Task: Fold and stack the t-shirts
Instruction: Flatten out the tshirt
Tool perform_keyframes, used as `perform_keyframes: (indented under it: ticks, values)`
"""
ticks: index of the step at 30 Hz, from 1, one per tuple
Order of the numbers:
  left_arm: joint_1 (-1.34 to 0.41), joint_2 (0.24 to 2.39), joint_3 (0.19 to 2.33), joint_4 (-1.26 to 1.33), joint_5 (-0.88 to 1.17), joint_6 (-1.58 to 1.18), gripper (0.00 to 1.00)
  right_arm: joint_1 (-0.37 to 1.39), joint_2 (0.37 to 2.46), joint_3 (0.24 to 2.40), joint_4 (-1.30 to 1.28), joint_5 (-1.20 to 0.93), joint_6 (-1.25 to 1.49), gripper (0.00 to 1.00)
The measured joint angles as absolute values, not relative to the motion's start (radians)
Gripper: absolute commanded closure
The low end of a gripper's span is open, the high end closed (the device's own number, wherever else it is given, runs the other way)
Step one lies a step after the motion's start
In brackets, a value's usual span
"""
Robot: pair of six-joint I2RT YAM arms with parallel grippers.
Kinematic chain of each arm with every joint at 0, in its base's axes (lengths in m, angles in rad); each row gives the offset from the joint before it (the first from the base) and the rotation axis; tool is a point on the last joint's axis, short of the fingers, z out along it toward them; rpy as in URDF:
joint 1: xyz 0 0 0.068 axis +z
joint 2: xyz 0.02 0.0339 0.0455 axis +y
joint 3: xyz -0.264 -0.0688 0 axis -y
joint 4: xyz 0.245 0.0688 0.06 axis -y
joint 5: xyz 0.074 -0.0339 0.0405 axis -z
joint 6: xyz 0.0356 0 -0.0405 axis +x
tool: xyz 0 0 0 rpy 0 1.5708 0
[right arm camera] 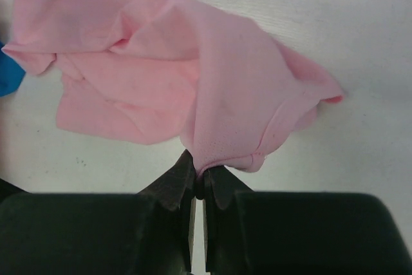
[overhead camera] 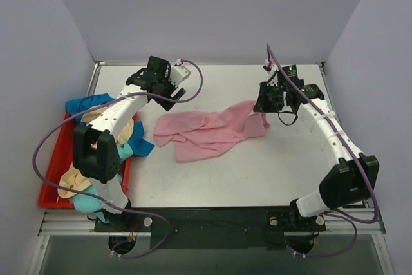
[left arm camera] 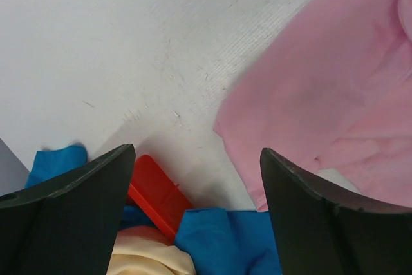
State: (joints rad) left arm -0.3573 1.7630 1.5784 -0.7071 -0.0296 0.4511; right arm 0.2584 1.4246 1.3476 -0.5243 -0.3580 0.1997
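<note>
Right gripper (right arm camera: 199, 181) pinched the pink t-shirt (right arm camera: 193, 82) edge, lower centre of its wrist view.
Probably to pull it flat on the bench (overhead camera: 257, 172); left gripper (left arm camera: 196, 159) spread, empty.

No text, label, brand, number or sign can be read in any of the views.
</note>
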Motion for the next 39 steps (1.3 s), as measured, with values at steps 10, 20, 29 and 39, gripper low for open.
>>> perform_keyframes:
  ticks: [10, 20, 29, 39]
  values:
    - [-0.664, 1.342, 1.075, -0.566, 0.116, 0.651, 0.16, 0.151, 1.537, 1.283, -0.439, -0.36, 0.216, 1.0]
    - [-0.73, 1.679, 0.994, -0.471, 0.045, 0.699, 0.15, 0.151, 1.563, 1.237, -0.392, -0.375, 0.236, 1.0]
    - [-0.73, 1.737, 1.022, -0.429, -0.023, 0.733, 1.0, 0.15, 1.537, 1.222, -0.386, -0.37, 0.236, 1.0]
    - [-0.545, 1.379, 1.188, -0.619, -0.1, 0.667, 1.0, 0.111, 1.119, 1.25, -0.41, -0.322, 0.255, 1.0]
